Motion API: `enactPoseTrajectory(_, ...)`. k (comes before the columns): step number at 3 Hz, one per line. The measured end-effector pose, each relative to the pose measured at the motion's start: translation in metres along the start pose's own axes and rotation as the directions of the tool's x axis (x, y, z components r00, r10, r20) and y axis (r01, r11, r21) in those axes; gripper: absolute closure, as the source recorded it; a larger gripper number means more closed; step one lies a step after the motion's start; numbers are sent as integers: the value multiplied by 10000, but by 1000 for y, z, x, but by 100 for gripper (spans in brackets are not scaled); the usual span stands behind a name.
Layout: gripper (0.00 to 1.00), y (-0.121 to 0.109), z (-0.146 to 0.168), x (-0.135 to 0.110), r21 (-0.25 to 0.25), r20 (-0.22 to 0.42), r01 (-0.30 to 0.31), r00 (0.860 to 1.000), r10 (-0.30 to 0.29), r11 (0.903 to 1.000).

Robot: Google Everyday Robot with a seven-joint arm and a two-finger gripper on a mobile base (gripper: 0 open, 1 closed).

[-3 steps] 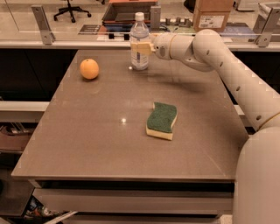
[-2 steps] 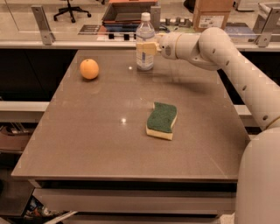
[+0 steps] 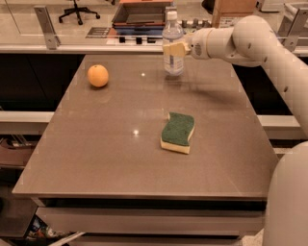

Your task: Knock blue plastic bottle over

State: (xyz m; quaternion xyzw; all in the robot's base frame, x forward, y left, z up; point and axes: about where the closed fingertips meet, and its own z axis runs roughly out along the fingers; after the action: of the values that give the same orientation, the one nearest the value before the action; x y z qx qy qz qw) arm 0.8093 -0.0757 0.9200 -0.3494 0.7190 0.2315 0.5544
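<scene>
The blue plastic bottle (image 3: pixel 172 45) is clear and bluish with a white cap and a pale label. It stands upright near the far edge of the brown table (image 3: pixel 110 158), right of centre. My gripper (image 3: pixel 175 49) reaches in from the right at the end of the white arm (image 3: pixel 231 43). Its yellowish tip lies against the bottle's label at mid height, across the bottle's full width.
An orange (image 3: pixel 97 76) sits at the far left of the table. A green and yellow sponge (image 3: pixel 178 132) lies in the middle right. A counter with a tray (image 3: pixel 139 14) and a cardboard box (image 3: pixel 236 7) runs behind the table.
The bottle and my gripper have moved together to the right along the far edge. The bottle stays upright. The orange and sponge have not moved.
</scene>
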Motion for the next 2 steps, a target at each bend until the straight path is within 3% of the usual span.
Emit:
enactPoseTrajectory(1, 100, -7, -24, -8, 458, -671, 184, 9976, -153, 9988)
enactPoseTrajectory(2, 100, -9, -43, -20, 694, -1623, 515, 9859, -397, 9963)
